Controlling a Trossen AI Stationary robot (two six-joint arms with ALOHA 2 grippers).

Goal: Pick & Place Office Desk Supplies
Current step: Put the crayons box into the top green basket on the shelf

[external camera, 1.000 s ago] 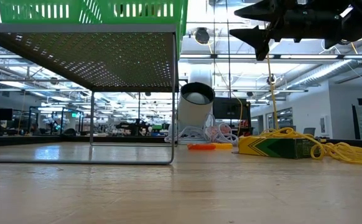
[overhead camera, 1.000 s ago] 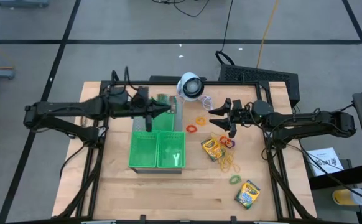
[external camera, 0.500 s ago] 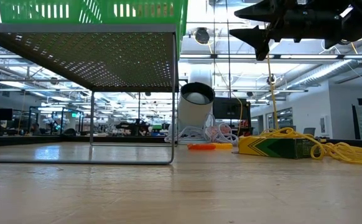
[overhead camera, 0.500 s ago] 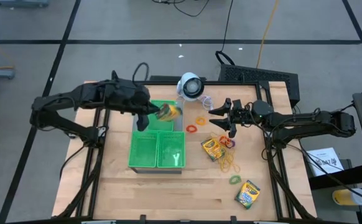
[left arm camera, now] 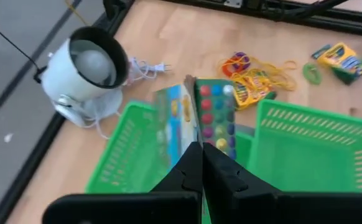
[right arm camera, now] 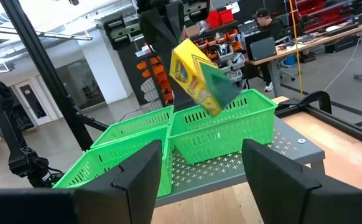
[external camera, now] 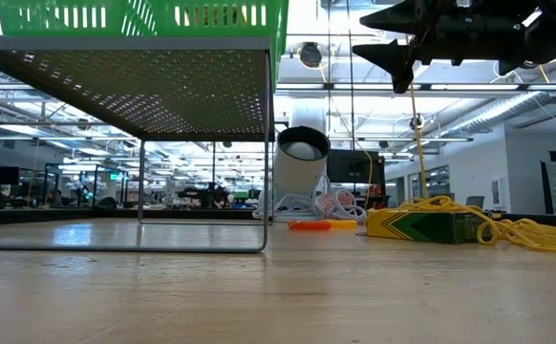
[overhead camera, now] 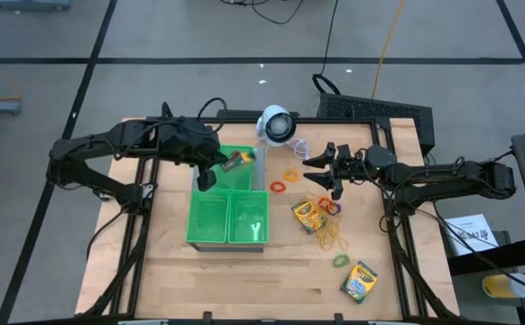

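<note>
My left gripper (overhead camera: 217, 167) is shut on a yellow-and-green crayon box (overhead camera: 238, 161) above the far green tray (overhead camera: 244, 179). The right wrist view shows that box (right arm camera: 199, 78) tilted in the air over the trays. My right gripper (overhead camera: 315, 174) is open and hovers over the table right of the trays, touching nothing. Below and near it lie an orange loop (overhead camera: 290, 174), a red loop (overhead camera: 278, 187) and a second crayon box (overhead camera: 307, 217) flat under tan-yellow loops (overhead camera: 330, 237). A green loop (overhead camera: 340, 261) and a third box (overhead camera: 359, 281) lie nearer the front edge. My left gripper pinches the crayon box between its two shut fingers (left arm camera: 201, 163) at the box's end nearest them (left arm camera: 194, 138). The fingers slant down from the table's left. The box is lifted clear and hangs tilted beyond the fingertips, over the far tray.
The green trays (overhead camera: 207, 236) sit on a perforated metal stand (external camera: 163, 86) raised on thin legs. A white round device (overhead camera: 277, 125) with a cord stands at the far edge. Bare wood lies along the near edge, left of the third box.
My left arm has kept about the same height over the far tray, and its gripper has drawn a little toward the table's left and tipped. The crayon box now shows beyond its fingertips, lifted above the tray, and has turned in the last half second.
</note>
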